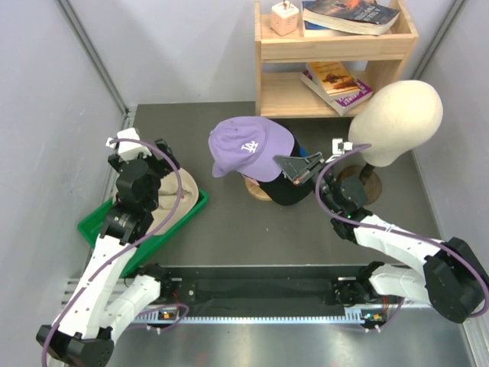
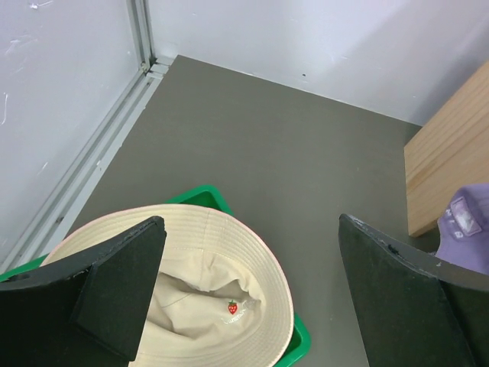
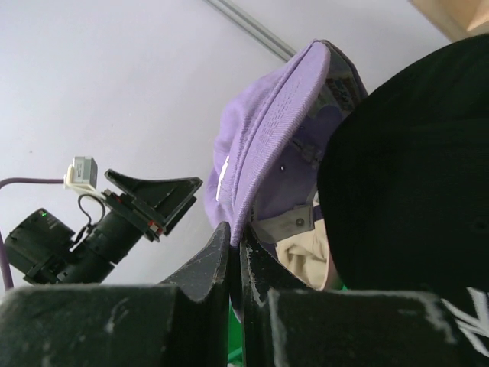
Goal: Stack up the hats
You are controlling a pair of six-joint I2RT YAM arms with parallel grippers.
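A lavender cap [image 1: 248, 145] with a white logo hangs tilted over a black cap [image 1: 286, 193] that sits on a round wooden stand [image 1: 256, 189]. My right gripper [image 1: 290, 165] is shut on the lavender cap's rim; the right wrist view shows the jaws [image 3: 235, 229] pinching the purple fabric [image 3: 267, 130] beside the black cap [image 3: 412, 176]. A cream brimmed hat [image 1: 179, 200] with a small strawberry mark lies in a green tray [image 1: 95, 229]. My left gripper [image 1: 144, 149] hovers open above that hat [image 2: 206, 298], nothing between its fingers [image 2: 252, 229].
A cream mannequin head [image 1: 401, 111] stands on its base right of the stand. A wooden shelf [image 1: 336, 53] with books is at the back, its side [image 2: 447, 160] showing in the left wrist view. The green tray [image 2: 206, 195] sits near the left wall rail.
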